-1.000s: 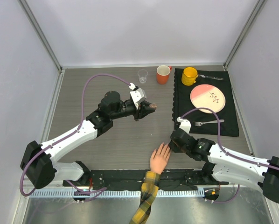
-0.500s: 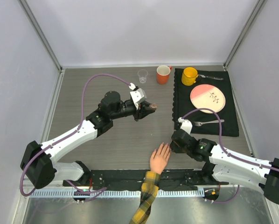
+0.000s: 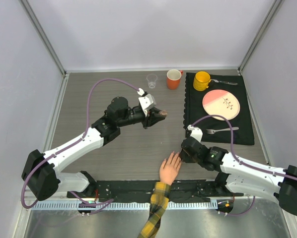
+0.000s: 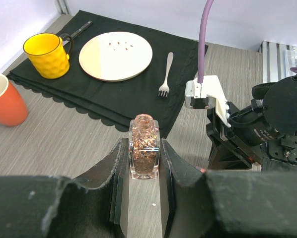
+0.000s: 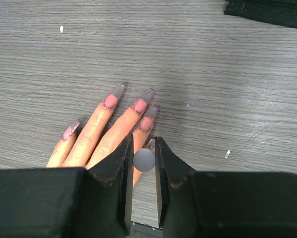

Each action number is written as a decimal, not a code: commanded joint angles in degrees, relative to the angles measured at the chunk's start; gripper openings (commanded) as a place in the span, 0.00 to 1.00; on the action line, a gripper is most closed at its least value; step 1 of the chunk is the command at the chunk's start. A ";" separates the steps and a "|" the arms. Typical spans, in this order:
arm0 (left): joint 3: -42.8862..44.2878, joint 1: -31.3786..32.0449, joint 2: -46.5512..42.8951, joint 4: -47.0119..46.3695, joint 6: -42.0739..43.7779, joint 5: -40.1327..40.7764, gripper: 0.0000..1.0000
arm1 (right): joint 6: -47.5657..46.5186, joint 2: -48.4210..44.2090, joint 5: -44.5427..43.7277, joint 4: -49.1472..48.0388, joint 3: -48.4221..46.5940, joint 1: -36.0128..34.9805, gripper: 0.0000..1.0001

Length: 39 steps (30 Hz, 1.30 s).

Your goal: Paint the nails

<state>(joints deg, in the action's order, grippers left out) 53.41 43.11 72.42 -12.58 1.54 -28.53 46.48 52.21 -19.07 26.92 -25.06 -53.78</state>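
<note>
Fake hand (image 3: 169,168) lies palm-down at the near table edge, nails (image 5: 140,105) pointing away. Right gripper (image 3: 184,152) is clamped on a grey round cap (image 5: 144,160) over the fingertips, partly hiding one nail. Left gripper (image 3: 157,115) grasps a glitter bottle (image 4: 144,148) mid-table. Black mat (image 3: 218,121), plate (image 3: 220,104), fork (image 3: 220,130) and yellow mug (image 3: 201,80) sit together.

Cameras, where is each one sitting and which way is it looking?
Top external: fixed above and behind the arms, looking down on the table; both arms show, with left hand and right hand.
Left wrist: on the left arm, looking across the table toward the black mat; its fingers clamp a glitter bottle.
Right wrist: on the right arm, looking straight down at the fake hand; its fingers hold a grey round cap.
Shared: top and left wrist both show the yellow mug and plate.
</note>
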 commanded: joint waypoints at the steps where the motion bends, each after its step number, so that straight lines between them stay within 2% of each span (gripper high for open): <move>1: 1.61 0.22 -1.67 -2.28 0.13 -0.47 0.00 | -0.42 -0.08 -0.88 -2.48 -0.17 0.17 0.01; 27: 1.70 0.13 -1.50 -2.01 0.48 -0.38 0.00 | 0.89 0.00 -6.06 -2.22 -0.52 0.17 0.01; 39: 1.70 0.22 -1.67 -2.01 0.48 -0.38 0.00 | -0.07 0.70 -5.54 -2.31 -0.87 0.34 0.01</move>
<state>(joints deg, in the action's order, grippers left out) 53.41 43.11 72.42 -12.16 1.58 -28.53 46.70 52.69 -23.27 26.30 -25.06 -53.78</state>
